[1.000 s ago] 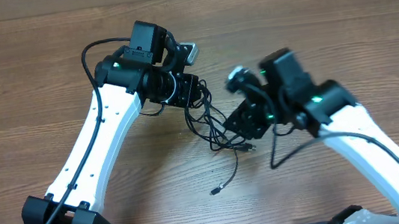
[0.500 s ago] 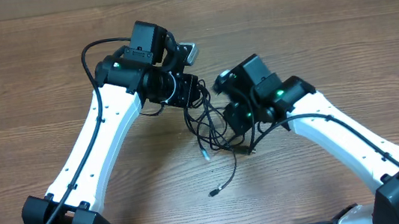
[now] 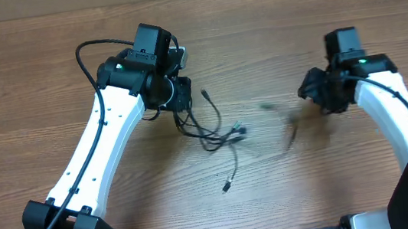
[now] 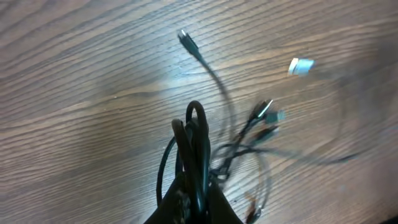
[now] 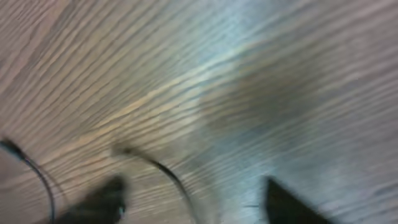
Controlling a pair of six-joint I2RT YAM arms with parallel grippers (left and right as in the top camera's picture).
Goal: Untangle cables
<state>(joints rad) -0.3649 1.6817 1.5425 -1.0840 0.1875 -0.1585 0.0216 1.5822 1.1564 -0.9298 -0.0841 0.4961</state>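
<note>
Swinging rightward, right hand (image 3: 312, 92), away from cables (image 4: 194, 168)

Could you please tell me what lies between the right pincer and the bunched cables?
Overhead: between right pincer and bunched cables, only one motion-blurred cable over bare table.

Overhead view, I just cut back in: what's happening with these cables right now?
The left tool is clamped on a bunch of thin black cables with small plug ends, whose loose ends fan out over the brown wooden table. The right tool sits well away from the bunch, with its fingers apart. A single motion-blurred black cable lies between the two arms, apart from the bunch. Whether it touches the right tool cannot be told.
</note>
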